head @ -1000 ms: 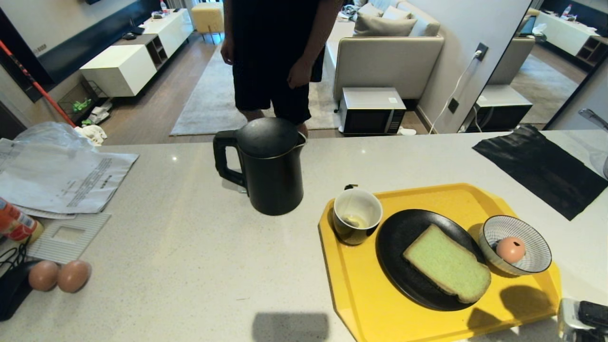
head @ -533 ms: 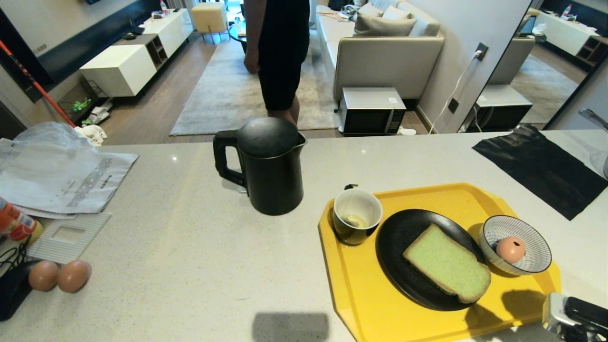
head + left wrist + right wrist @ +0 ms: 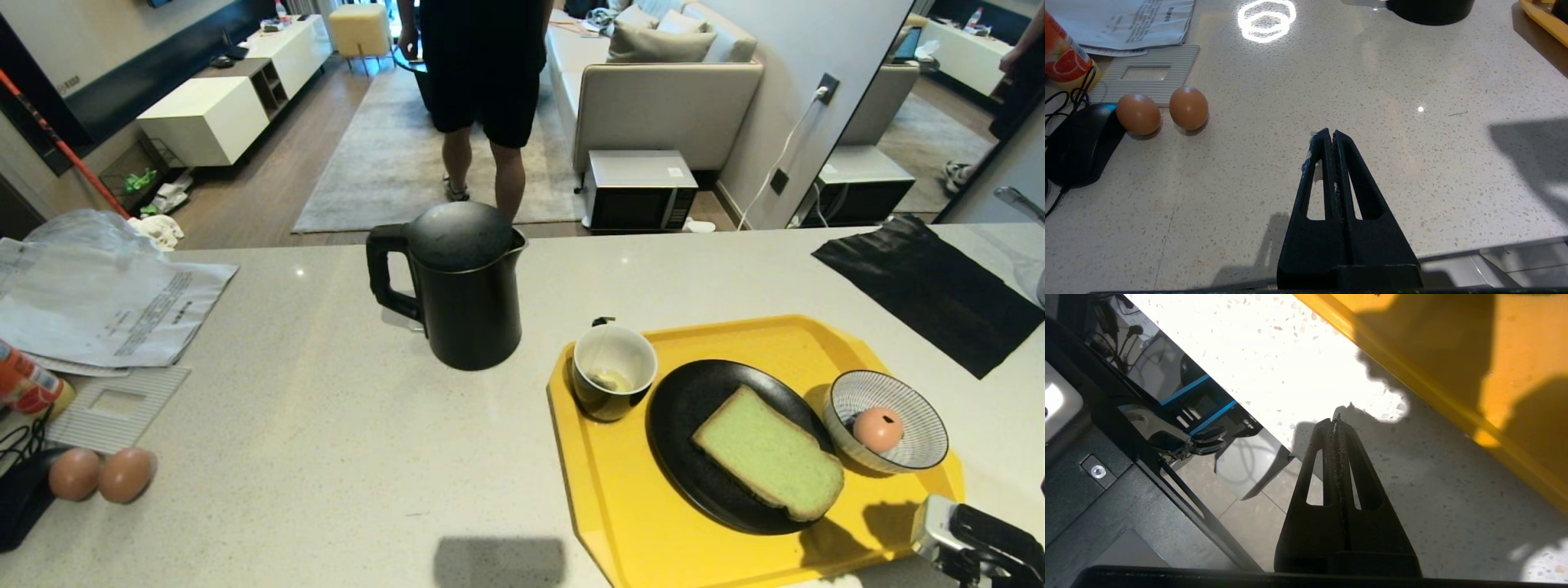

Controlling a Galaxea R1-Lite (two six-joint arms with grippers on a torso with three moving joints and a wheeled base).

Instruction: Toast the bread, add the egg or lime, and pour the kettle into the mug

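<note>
The pale green bread [image 3: 767, 453] lies on a black plate [image 3: 694, 408] on the yellow tray [image 3: 620, 506]. A pinkish egg [image 3: 878, 429] sits in the striped bowl [image 3: 922, 416] at the tray's right end. The mug [image 3: 614, 371], black outside and white inside, stands at the tray's left corner. The black kettle [image 3: 465, 286] stands left of the tray, handle to the left. My right gripper [image 3: 1336, 420] is shut and empty, low over the counter's near edge beside the tray rim [image 3: 1433, 400]. My left gripper [image 3: 1329, 132] is shut and empty over bare counter.
Two brown eggs [image 3: 102, 474] and a black mouse [image 3: 1077, 147] lie at the near left, with papers [image 3: 106, 302] and an orange can [image 3: 24, 384] behind. A black cloth [image 3: 931, 294] lies far right. A person [image 3: 482, 82] stands beyond the counter.
My right arm has come further into the head view at the bottom right corner, moving left towards the tray. The person has stepped back from the counter.
</note>
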